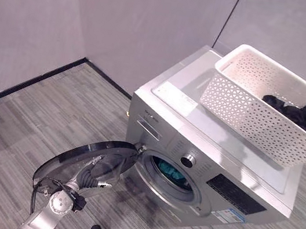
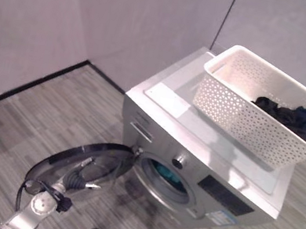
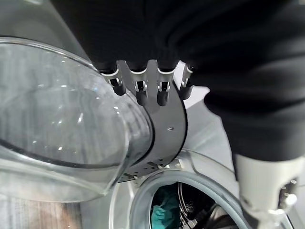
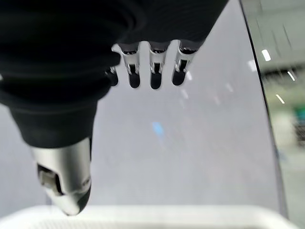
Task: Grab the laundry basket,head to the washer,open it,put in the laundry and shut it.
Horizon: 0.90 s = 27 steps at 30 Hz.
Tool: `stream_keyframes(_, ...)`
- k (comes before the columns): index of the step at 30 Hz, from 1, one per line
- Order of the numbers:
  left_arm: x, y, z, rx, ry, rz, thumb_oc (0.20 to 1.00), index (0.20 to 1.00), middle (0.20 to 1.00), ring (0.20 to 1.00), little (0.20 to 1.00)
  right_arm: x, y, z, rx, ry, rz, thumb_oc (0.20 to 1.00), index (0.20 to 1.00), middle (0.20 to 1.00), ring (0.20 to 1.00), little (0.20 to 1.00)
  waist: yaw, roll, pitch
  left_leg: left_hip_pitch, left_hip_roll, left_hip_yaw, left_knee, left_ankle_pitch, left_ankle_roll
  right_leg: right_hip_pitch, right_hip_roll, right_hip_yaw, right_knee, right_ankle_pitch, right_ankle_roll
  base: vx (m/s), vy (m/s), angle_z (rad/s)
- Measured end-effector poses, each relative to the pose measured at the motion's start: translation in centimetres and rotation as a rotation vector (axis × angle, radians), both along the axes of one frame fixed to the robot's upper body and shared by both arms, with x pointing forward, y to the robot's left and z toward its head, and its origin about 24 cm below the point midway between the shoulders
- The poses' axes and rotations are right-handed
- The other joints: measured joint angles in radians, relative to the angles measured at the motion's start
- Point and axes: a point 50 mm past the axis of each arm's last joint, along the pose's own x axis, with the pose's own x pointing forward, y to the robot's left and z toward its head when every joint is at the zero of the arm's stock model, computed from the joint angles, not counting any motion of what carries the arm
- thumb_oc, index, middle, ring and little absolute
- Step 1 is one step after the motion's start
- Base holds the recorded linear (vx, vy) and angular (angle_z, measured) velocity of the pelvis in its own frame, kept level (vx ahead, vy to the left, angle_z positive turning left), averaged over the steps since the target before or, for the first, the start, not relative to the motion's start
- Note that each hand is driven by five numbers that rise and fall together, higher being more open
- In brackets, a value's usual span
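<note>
Against the open washer door [image 3: 71,124], left hand [image 3: 147,81] fingers [image 3: 163,93] straight, right hand [image 4: 143,67] relaxed above laundry basket [image 1: 260,106]

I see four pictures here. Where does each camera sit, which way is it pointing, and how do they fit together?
Left eye view: on the head, looking down at the washer, its open door and the white basket on top; left arm at lower left.
Right eye view: beside it, same scene.
Left wrist view: on the left wrist, looking along the left hand at the door's rim and glass.
Right wrist view: on the right wrist, past the right hand towards a wall, the basket rim below.
Shared: teal laundry in the drum appears in the eye and left wrist views.
</note>
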Motion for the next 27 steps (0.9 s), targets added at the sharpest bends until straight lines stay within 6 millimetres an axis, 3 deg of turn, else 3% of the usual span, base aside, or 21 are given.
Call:
stream_keyframes(4, -0.6, 0.2, -0.4, -0.012, 0.041, -0.015, 1.0, 1.0, 1.0, 1.0, 1.0, -0.8, -1.9, -2.5, 0.063, 0.116, -0.077, 1.0, 1.0, 1.0, 1.0, 1.0, 0.011, 0.0, 0.0, -0.028, -0.003, -0.025, -0.001, 0.002, -0.001, -0.012, 0.005, -0.032, -0.009, 0.001, -0.001, 0.01, -0.029, 0.16)
stream_keyframes(11, -0.8, 0.3, -0.5, -0.013, 0.062, -0.029, 1.0, 1.0, 1.0, 1.0, 1.0, -1.6, -3.1, -4.4, 0.092, 0.204, -0.114, 1.0, 1.0, 1.0, 1.0, 1.0, 0.011, 0.002, 0.001, -0.023, 0.006, -0.041, -0.004, 0.003, 0.0, -0.014, 0.01, -0.044, 0.03, 0.001, -0.001, 0.02, -0.018, 0.09)
stream_keyframes(13, -0.9, -0.1, -0.8, -0.024, 0.08, -0.049, 1.0, 1.0, 1.0, 1.0, 1.0, -1.9, -3.5, -5.4, 0.104, 0.249, -0.124, 1.0, 1.0, 1.0, 1.0, 1.0, 0.009, 0.043, 0.023, -0.001, 0.057, -0.041, 0.0, 0.002, 0.008, -0.075, 0.021, -0.045, 0.17, -0.023, 0.013, 0.02, -0.008, -0.09)
stream_keyframes(14, -0.9, -0.1, -0.9, -0.026, 0.084, -0.051, 1.0, 1.0, 1.0, 1.0, 1.0, -2.0, -3.6, -5.3, 0.104, 0.249, -0.125, 1.0, 1.0, 1.0, 1.0, 1.0, 0.009, 0.05, 0.024, 0.001, 0.066, -0.04, 0.0, 0.001, 0.009, -0.076, 0.023, -0.051, 0.124, -0.038, 0.019, 0.01, -0.003, -0.22)
stream_keyframes(15, -0.8, 0.0, -0.7, -0.021, 0.082, -0.053, 1.0, 1.0, 1.0, 1.0, 1.0, -2.0, -3.6, -4.8, 0.101, 0.237, -0.119, 1.0, 1.0, 1.0, 1.0, 1.0, 0.012, 0.036, 0.019, -0.007, 0.053, -0.039, -0.002, 0.001, 0.009, -0.074, 0.009, -0.052, -0.022, 0.026, 0.018, 0.02, -0.007, -0.15)
stream_keyframes(16, -0.6, 0.1, -0.6, -0.015, 0.079, -0.057, 1.0, 1.0, 1.0, 1.0, 1.0, -2.1, -3.6, -4.4, 0.103, 0.223, -0.118, 1.0, 1.0, 1.0, 1.0, 1.0, 0.008, 0.02, 0.023, -0.01, 0.035, -0.043, -0.004, 0.0, 0.007, -0.092, -0.02, -0.054, -0.038, 0.097, 0.028, 0.02, -0.009, 0.1)
stream_keyframes(21, -1.3, 0.1, -1.2, -0.045, 0.123, -0.054, 1.0, 1.0, 1.0, 1.0, 1.0, -1.9, -3.1, -5.4, 0.091, 0.339, -0.073, 1.0, 1.0, 1.0, 1.0, 1.0, -0.018, 0.03, 0.021, -0.009, 0.062, -0.065, 0.005, 0.001, -0.002, -0.076, 0.006, -0.068, -0.041, 0.102, 0.012, 0.03, -0.014, 0.04)
stream_keyframes(25, -1.8, 0.1, -1.5, -0.051, 0.149, -0.063, 1.0, 1.0, 1.0, 1.0, 1.0, -1.8, -2.6, -5.4, 0.066, 0.415, -0.023, 0.875, 0.875, 0.875, 0.875, 0.875, -0.018, 0.025, 0.022, -0.014, 0.062, -0.069, 0.049, 0.001, -0.003, -0.059, 0.004, -0.069, -0.04, 0.114, -0.007, 0.01, -0.004, 0.01)
stream_keyframes(27, -1.8, 0.1, -1.5, -0.051, 0.152, -0.065, 1.0, 1.0, 1.0, 1.0, 1.0, -1.7, -2.4, -5.3, 0.058, 0.429, -0.005, 0.862, 0.862, 0.862, 0.862, 0.862, -0.015, 0.019, 0.021, -0.011, 0.062, -0.068, 0.053, 0.001, -0.004, -0.056, 0.001, -0.07, -0.04, 0.115, -0.008, 0.0, 0.0, 0.0)
